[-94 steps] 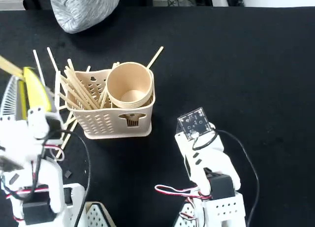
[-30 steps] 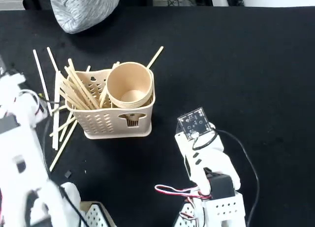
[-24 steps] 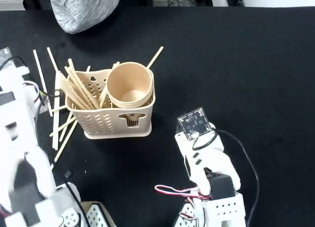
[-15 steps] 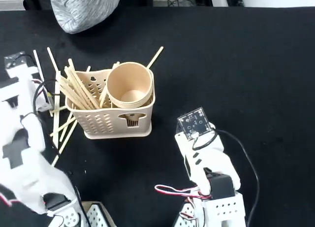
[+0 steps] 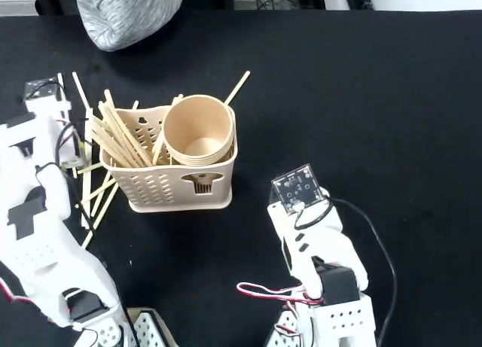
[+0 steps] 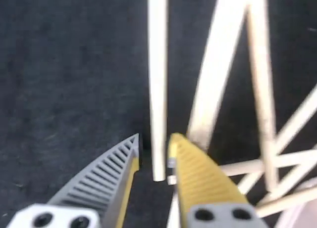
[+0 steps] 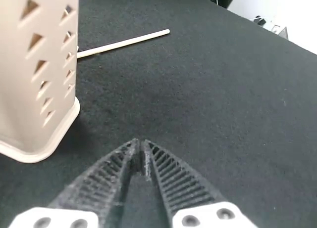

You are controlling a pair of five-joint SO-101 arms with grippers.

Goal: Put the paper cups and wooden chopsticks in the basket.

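Observation:
The cream basket (image 5: pixel 173 185) stands left of the table's centre with a paper cup (image 5: pixel 197 129) and several wooden chopsticks (image 5: pixel 120 136) in it. More loose chopsticks (image 5: pixel 89 189) lie on the table to its left. My left arm (image 5: pixel 34 181) stretches over them. In the left wrist view, my left gripper (image 6: pixel 153 144) is open low over the cloth, straddling the end of one chopstick (image 6: pixel 157 89), with crossed chopsticks (image 6: pixel 218 79) beside it. My right gripper (image 7: pixel 138 145) is shut and holds nothing, near the basket's wall (image 7: pixel 34 65). Another chopstick (image 7: pixel 124 41) lies behind the basket.
A grey bag (image 5: pixel 128 12) sits at the back left edge. The black table (image 5: pixel 376 121) stretches wide to the right of the basket. My right arm (image 5: pixel 309 234) rests in front of the basket, to its right.
My left arm has moved down toward the table, coming over the loose chopsticks beside the basket. The right arm, basket and cup have not moved.

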